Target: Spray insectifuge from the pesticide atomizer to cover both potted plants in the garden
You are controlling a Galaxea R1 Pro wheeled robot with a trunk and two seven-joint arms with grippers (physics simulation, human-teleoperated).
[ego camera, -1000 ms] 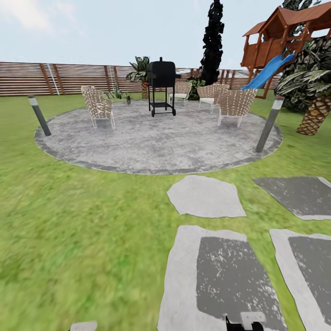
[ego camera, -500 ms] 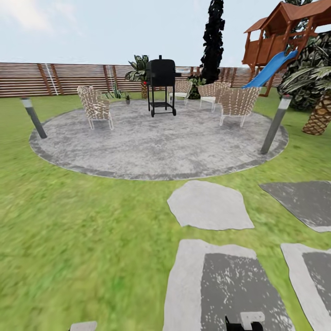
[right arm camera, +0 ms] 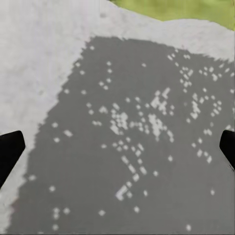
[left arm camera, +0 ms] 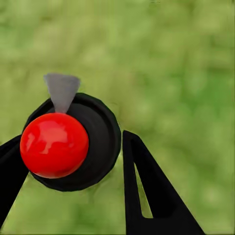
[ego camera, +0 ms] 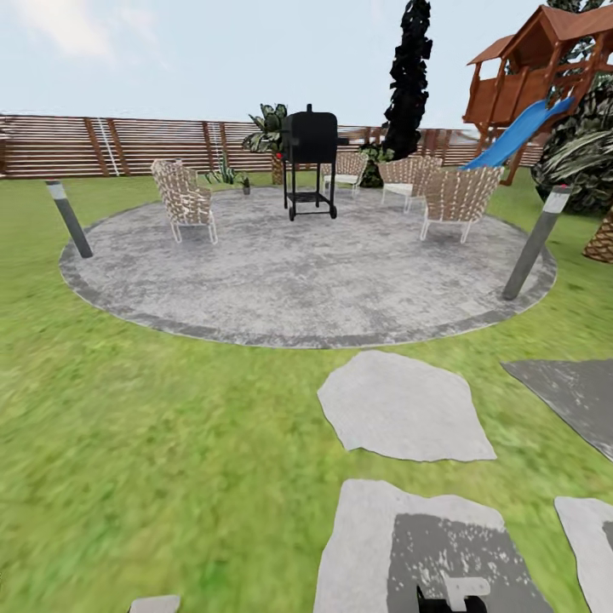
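Across the garden, on the far side of the round paving, near the slatted fence: small potted thing beside a spiky plant, too small and blurred to identify as one of the potted plants. Partly hidden behind the black grill: a leafy shrub and one of the wicker chairs. Cut off at the picture's edge: playhouse with blue slide, scaly palm trunk, and two stone slabs at the right.

Left wrist view, above blurred grass: left claw closed part-way about the pesticide atomizer. Seen end-on as a black round body with a red ball and a grey cone. Ball pressed against one finger; other finger just beside the black body, contact hard to make out.

Right wrist view: right claw spread wide, finger ends at opposite edges of the picture, gripped nothing, hung over a grey speckled slab. Glimpsed also at the bottom edge of the head view, mostly cut off.
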